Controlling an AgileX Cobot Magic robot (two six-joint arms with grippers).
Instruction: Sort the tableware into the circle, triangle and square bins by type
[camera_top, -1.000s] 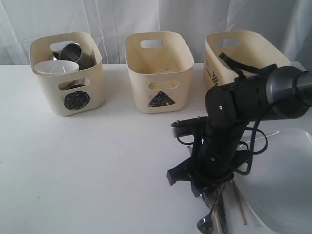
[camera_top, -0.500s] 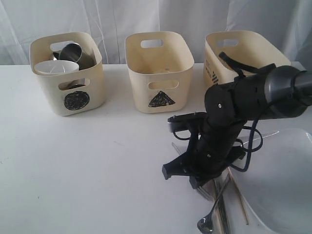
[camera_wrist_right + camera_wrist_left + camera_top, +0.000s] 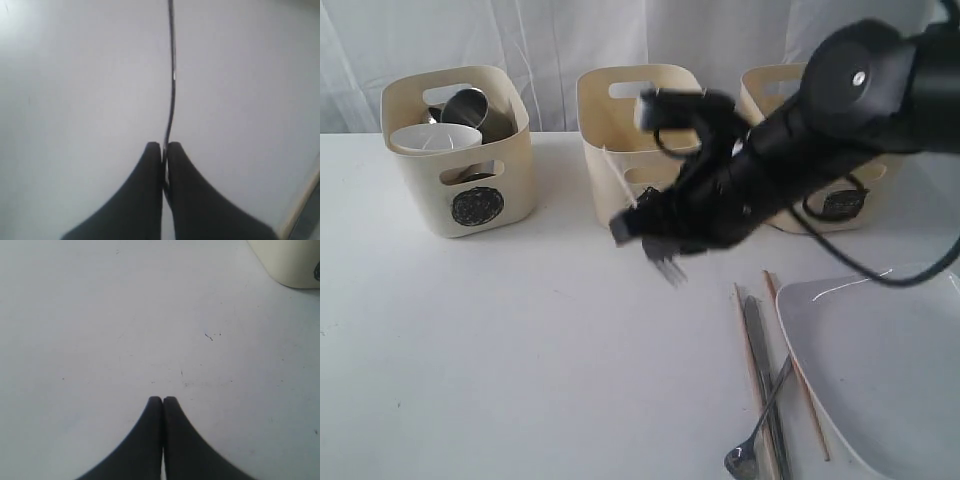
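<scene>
The right pincer (image 3: 163, 146) is clamped tight on the thin metal fork (image 3: 172, 75), carrying it edge-on above the white table (image 3: 520, 330), just before the cream triangle-marked plastic tub (image 3: 598, 125), probably the cutlery's bin; the left pincer (image 3: 162, 400) is closed, empty

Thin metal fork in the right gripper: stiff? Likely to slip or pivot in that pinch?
Likely stiff: the thin metal fork runs out nearly straight from the shut right gripper. It could pivot, since most of its length sticks out free past the jaws. Its smooth, shiny steel probably makes it slippery.
</scene>
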